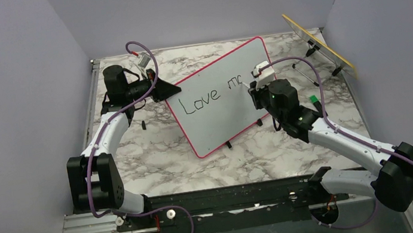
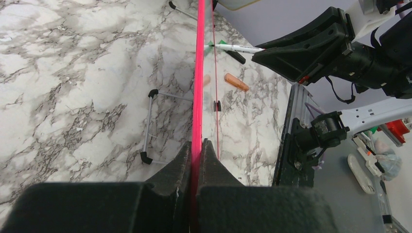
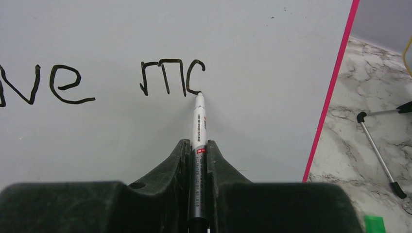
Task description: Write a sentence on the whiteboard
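Left fingers (image 2: 180,162) clamp the frame, the sensible hold, of the pink-edged white whiteboard (image 1: 221,111) propped on the marble worktop (image 1: 154,150), right fingers (image 3: 177,162) grip a slim white-barrelled marker (image 3: 198,121) touching it; likely light, stiff, slick.

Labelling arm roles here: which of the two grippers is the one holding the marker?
The right gripper: its jaws are shut on the marker, whose tip touches the whiteboard. The left gripper clamps the whiteboard's pink edge instead.
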You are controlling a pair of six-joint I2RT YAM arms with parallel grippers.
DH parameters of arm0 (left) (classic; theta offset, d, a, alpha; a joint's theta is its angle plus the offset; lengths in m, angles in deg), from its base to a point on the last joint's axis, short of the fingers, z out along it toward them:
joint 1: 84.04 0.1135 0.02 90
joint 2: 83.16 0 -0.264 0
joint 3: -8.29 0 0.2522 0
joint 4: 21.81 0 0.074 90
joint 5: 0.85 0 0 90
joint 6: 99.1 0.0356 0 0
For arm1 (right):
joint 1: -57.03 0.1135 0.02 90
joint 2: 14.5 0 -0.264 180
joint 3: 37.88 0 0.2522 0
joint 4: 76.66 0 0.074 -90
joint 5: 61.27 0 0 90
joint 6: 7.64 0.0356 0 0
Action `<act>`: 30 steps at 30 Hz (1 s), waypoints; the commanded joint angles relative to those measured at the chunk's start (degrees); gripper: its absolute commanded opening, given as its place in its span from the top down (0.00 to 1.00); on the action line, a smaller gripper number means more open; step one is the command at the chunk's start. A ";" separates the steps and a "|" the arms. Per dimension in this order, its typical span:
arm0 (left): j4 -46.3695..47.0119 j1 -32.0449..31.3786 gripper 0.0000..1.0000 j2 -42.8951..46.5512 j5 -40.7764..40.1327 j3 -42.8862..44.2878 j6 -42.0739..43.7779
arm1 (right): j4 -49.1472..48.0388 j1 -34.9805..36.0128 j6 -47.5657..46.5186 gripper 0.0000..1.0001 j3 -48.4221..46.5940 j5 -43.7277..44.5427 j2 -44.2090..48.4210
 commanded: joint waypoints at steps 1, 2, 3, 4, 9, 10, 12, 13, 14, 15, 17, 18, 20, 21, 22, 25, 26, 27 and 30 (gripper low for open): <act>-4.70 -0.73 1.00 -2.35 -1.36 -1.06 5.10 | -3.13 -0.37 0.03 0.99 0.68 1.97 -0.50; -4.68 -0.69 1.00 -2.41 -1.36 -1.06 5.10 | -3.61 -0.54 0.02 0.99 0.64 1.93 -0.67; -4.65 -0.73 1.00 -2.50 -1.28 -1.06 5.10 | -4.03 -0.60 0.03 0.99 0.63 1.96 -0.84; -4.67 -0.69 1.00 -2.44 -1.27 -1.06 5.10 | -4.54 -0.67 0.02 0.99 0.55 1.93 -1.02; -4.70 -0.73 1.00 -2.49 -1.19 -1.06 5.07 | -6.28 -0.75 -0.37 0.99 -0.11 1.90 -1.80; -4.69 -0.70 1.00 -2.44 -1.20 -1.06 5.09 | -6.49 -0.78 -0.42 0.99 -0.26 1.96 -1.98; -4.69 -0.69 1.00 -2.44 -1.22 -1.06 5.07 | -7.35 -0.83 -0.59 0.99 -0.42 1.87 -2.18; -4.65 -0.70 1.00 -2.48 -1.18 -1.06 5.09 | -7.49 -0.87 -0.64 0.99 -0.57 1.61 -2.26; -4.62 -0.71 1.00 -2.48 -1.17 -1.06 5.05 | -7.59 -0.83 -0.68 0.99 -0.76 1.47 -2.39; -4.64 -0.69 1.00 -2.46 -1.21 -1.05 5.09 | -7.53 -0.87 -0.69 0.99 -1.01 1.30 -2.47; -4.68 -0.73 1.00 -2.35 -1.21 -1.06 5.10 | -7.64 -0.88 -0.61 0.99 -1.30 1.12 -2.49; -4.63 -0.72 1.00 -2.35 -1.21 -1.06 5.10 | -7.81 -0.88 -0.67 0.99 -1.20 1.11 -2.42; -4.70 -0.75 1.00 -2.35 -1.29 -1.06 5.10 | -7.78 -0.92 -0.78 0.99 -1.42 1.02 -2.43; -4.67 -0.75 1.00 -2.35 -1.30 -1.06 5.10 | -7.75 -0.96 -0.78 0.99 -1.55 0.92 -2.36; -4.67 -0.74 1.00 -2.35 -1.26 -1.06 5.03 | -7.75 -0.95 -0.73 0.99 -1.55 0.69 -2.20; -4.69 -0.70 1.00 -2.43 -1.27 -1.06 5.01 | -8.06 -0.97 -0.77 0.99 -1.44 0.36 -1.96; -4.68 -0.73 1.00 -2.48 -1.25 -1.06 5.01 | -7.92 -0.97 -0.77 0.99 -1.57 0.24 -1.96; -4.70 -0.77 1.00 -2.44 -1.33 -1.06 5.01 | -7.77 -0.94 -0.77 0.99 -1.69 0.16 -2.03; -4.70 -0.76 1.00 -2.43 -1.42 -1.06 5.01 | -8.34 -0.91 -0.68 0.99 -1.47 0.25 -1.79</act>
